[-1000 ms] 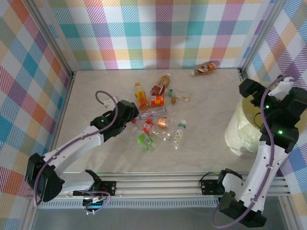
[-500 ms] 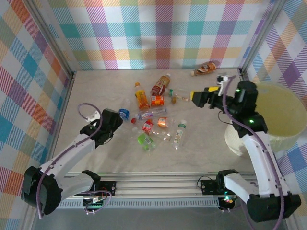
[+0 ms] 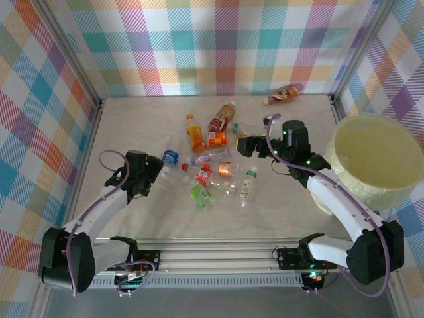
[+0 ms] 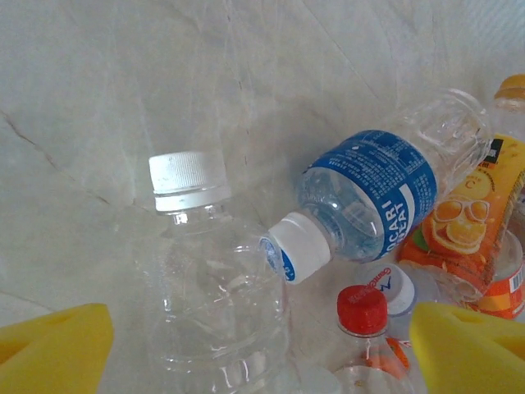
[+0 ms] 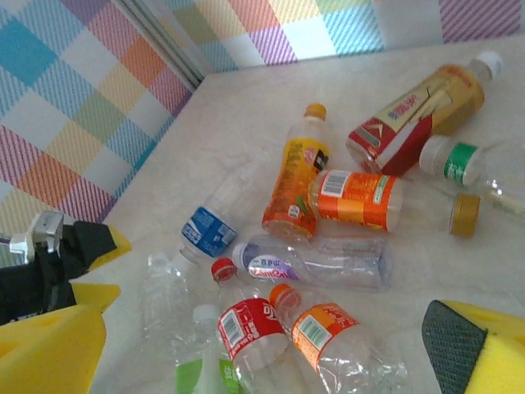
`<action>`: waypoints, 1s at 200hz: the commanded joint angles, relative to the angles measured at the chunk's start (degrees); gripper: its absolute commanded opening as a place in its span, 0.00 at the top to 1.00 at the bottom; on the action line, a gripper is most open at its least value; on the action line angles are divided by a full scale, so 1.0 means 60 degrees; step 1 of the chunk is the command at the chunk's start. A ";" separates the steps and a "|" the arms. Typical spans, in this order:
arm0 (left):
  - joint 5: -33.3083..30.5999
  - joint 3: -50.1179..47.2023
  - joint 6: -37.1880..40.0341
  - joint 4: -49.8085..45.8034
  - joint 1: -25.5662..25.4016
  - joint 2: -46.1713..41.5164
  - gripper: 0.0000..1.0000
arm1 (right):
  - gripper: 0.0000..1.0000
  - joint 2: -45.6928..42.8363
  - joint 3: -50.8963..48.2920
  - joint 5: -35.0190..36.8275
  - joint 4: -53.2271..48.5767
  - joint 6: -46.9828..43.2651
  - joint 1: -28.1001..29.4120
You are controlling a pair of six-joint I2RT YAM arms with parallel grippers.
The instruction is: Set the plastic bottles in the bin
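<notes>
I'm hanging my left pincer (image 4: 258, 353) wide around a clear white-capped bottle (image 4: 209, 279), my right pincer (image 3: 246, 146) gaping over the plastic bottles (image 3: 212, 165) lying mid-picture on the table (image 3: 132, 126), the bin (image 3: 371, 195) waiting at the right edge, so I'm judging nearly everything left.

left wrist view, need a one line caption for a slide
Open left gripper over a clear white-capped bottle, a blue-labelled bottle lying beside it on the table.
</notes>
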 commanded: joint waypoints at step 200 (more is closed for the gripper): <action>-0.0401 -0.1785 -0.0401 0.2234 0.0190 0.0195 0.45 | 0.00 0.0388 0.0041 -0.0695 0.1125 -0.1077 0.0546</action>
